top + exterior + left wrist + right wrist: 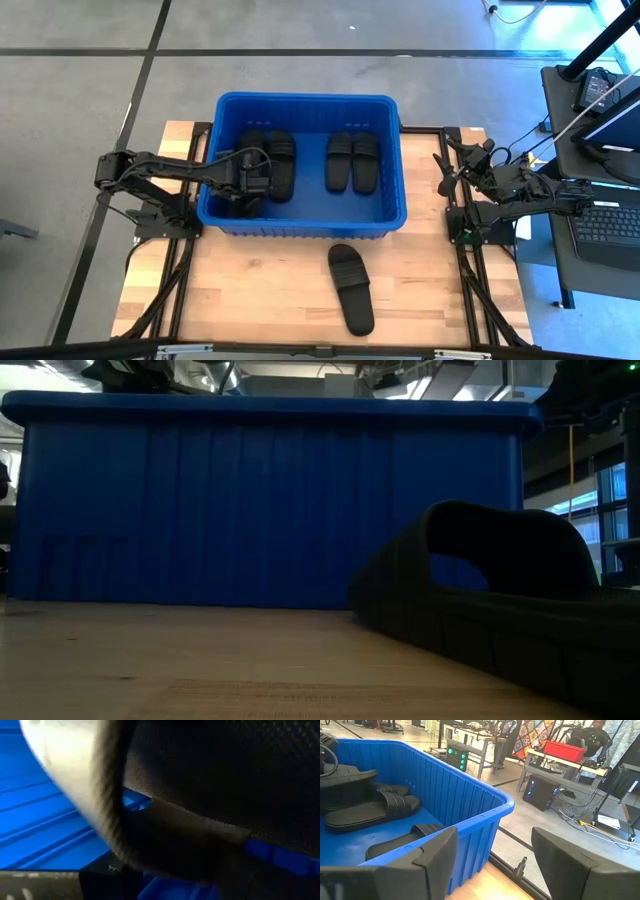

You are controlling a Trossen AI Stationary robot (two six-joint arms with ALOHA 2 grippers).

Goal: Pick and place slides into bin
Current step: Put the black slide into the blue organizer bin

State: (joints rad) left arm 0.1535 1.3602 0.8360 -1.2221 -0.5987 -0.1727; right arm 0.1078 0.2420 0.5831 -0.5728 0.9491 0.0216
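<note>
The blue bin (300, 225) stands at the middle far part of the wooden table; its wall also fills the low view (260, 500). Inside it lie two black slides (352, 162) side by side, and another slide (282, 165) left of them. My left gripper (246, 185) is down inside the bin's left part over one more slide (250, 140), whose strap (210, 785) fills the left wrist view and hides the fingers. One slide (351, 288) lies sole down on the table near the bin's front wall, and shows in the low view (480, 600). My right gripper (492, 870) is open and empty beside the bin's right wall (470, 815).
A black frame (470, 250) runs along the table's right edge, with a desk and laptop (605, 220) beyond it. Bare wood (250, 290) lies left of the loose slide. A person (592, 735) sits far off in the room.
</note>
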